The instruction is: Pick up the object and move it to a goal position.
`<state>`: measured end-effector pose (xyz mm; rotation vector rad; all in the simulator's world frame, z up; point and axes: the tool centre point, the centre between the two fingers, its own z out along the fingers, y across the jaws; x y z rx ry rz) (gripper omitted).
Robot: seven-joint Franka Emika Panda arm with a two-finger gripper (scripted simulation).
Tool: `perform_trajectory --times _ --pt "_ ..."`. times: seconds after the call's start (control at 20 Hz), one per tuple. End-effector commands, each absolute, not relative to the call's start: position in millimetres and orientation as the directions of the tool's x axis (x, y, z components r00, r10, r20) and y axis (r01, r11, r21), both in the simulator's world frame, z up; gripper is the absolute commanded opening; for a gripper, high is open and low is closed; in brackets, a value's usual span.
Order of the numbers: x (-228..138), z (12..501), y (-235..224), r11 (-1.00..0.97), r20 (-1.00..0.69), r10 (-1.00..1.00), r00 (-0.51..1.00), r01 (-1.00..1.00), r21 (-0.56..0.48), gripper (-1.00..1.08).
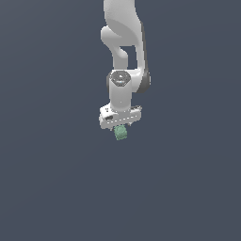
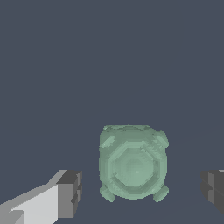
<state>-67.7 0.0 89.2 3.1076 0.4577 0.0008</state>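
we see gripper (image 1: 120,128) over object (image 2: 132,163) | jaws spread, gaps on both sides | fingers (image 2: 70,194) not touching it

Gripper (image 2: 140,192) jaws spread, gap each side of the object (image 2: 132,162) between the fingers (image 2: 70,194). Open space all round the tool, no obstacles visible.

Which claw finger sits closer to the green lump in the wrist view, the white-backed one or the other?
The white-backed finger is closer to the green lump; the other finger, at the frame edge, is farther away. Neither touches it.
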Motion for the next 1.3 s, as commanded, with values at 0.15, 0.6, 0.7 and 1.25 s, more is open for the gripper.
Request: perform_trajectory --times 0.15,0.6,0.7,1.25 --pt "-68.7 74.0 -0.1 -0.957 0.0 0.289 0.957 0.289 0.0 1.0" --pt "-69.5 40.4 0.4 -0.957 0.0 0.292 0.957 0.292 0.0 1.0" --pt "-69.3 39.3 0.4 -0.957 0.0 0.292 0.957 0.292 0.0 1.0" --pt "-69.4 40.2 -0.3 -0.957 0.0 0.29 0.957 0.29 0.001 -1.0"
